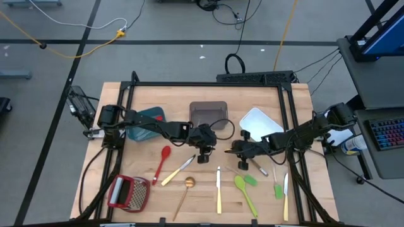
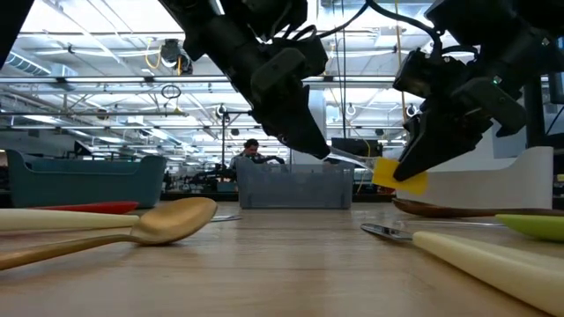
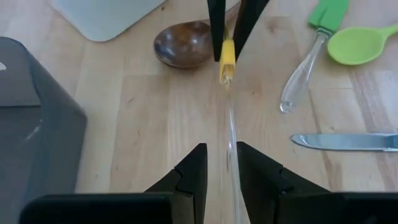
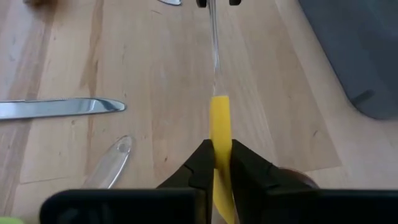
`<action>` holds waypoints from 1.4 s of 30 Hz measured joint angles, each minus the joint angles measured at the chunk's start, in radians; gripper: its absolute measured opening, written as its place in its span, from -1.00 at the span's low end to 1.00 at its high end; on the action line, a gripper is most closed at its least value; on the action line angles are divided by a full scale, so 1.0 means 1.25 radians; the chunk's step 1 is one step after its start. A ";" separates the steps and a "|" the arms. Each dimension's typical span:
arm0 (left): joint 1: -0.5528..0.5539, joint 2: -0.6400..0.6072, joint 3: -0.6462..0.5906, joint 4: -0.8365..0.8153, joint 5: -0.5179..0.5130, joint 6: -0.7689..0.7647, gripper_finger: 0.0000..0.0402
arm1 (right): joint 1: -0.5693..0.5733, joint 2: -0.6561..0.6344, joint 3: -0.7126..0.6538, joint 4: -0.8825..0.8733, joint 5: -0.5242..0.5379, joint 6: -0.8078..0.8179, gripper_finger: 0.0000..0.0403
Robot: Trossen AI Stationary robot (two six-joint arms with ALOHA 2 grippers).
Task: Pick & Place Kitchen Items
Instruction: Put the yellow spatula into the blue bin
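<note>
A yellow spatula with a clear handle (image 1: 223, 150) hangs level above the table's middle, between my two grippers. My right gripper (image 4: 221, 155) is shut on its yellow head (image 2: 392, 173). My left gripper (image 3: 222, 158) stands at the handle's free end, fingers narrowly open on either side of the clear handle (image 3: 231, 134). I cannot see them touching it. In the high view my left gripper (image 1: 203, 151) is left of the spatula and my right gripper (image 1: 240, 151) is right of it. Other utensils lie flat on the table near the front. My right gripper pinches the spatula's yellow head (image 4: 220, 127) between its two fingers, coming slantwise down from the table's right side. The spatula is lifted clear of the table, and its clear handle (image 4: 215, 56) sticks out level toward my left gripper.
Teal bin (image 1: 148, 123), grey bin (image 1: 208, 113) and white bin (image 1: 260, 121) stand at the back. A red spatula (image 1: 163, 161), knives (image 1: 218, 189), gold spoon (image 1: 186, 189), green spoon (image 1: 243, 189), wooden spoon (image 3: 183, 45) and red-framed grater (image 1: 128, 192) lie around.
</note>
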 joint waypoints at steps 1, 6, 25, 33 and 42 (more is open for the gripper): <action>-0.001 0.000 0.000 -0.002 0.000 -0.001 -0.57 | -0.001 0.000 0.000 0.000 0.000 -0.002 -0.85; -0.001 0.000 0.000 -0.020 0.000 -0.001 -0.83 | -0.002 0.000 0.000 0.000 0.001 -0.014 -0.82; -0.049 -0.035 0.001 -0.205 -0.093 -0.191 -0.96 | 0.000 -0.001 0.001 0.006 0.065 0.005 -0.13; -0.090 -0.203 0.001 -0.458 -0.240 -0.341 -0.96 | 0.000 -0.001 0.001 0.007 0.064 0.038 -0.01; -0.135 -0.390 0.001 -0.806 -0.371 -0.564 -0.96 | 0.000 -0.001 0.001 0.034 0.063 0.064 -0.04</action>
